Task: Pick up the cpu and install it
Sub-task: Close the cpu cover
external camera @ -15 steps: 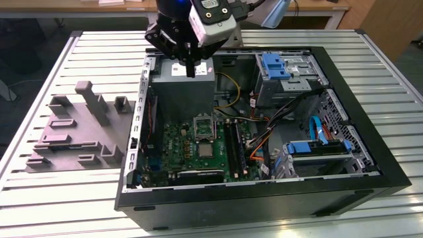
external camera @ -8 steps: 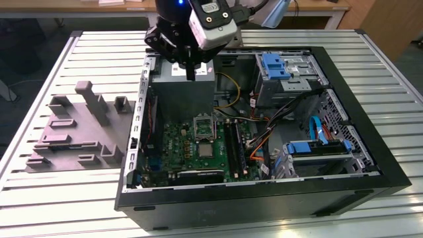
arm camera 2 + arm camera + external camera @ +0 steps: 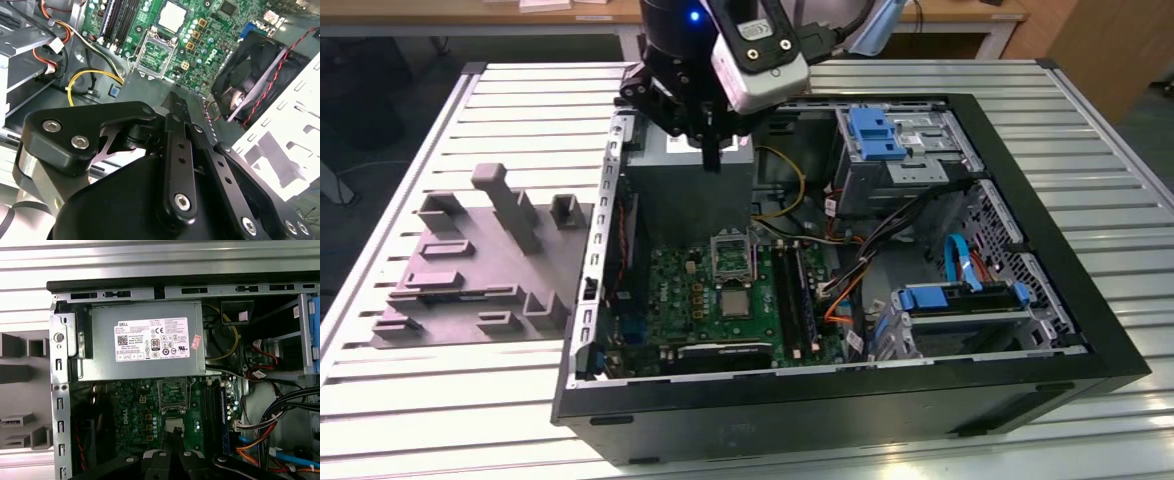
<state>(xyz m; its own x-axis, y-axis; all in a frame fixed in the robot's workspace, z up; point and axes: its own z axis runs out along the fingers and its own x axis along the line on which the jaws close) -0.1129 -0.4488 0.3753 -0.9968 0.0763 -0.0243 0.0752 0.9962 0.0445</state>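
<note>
The cpu (image 3: 738,302) is a pale square chip lying flat in its socket on the green motherboard inside the open computer case, just beside the socket's open metal frame. In both wrist views it shows as a light square, the cpu (image 3: 172,15) and the cpu (image 3: 173,428), in the socket, beside the open metal frame. My gripper (image 3: 711,160) hangs well above the grey power supply box (image 3: 683,195), short of the socket and the chip. Its black fingers (image 3: 176,102) stand together with nothing between them. The gripper (image 3: 172,439) points toward the board.
The black case (image 3: 1067,330) lies open on a slatted metal table (image 3: 400,400). Cables and blue drive cages (image 3: 874,135) fill the side at the exterior view's right. A black fan (image 3: 247,75) sits by the board. A grey moulded fixture (image 3: 480,260) stands outside the case.
</note>
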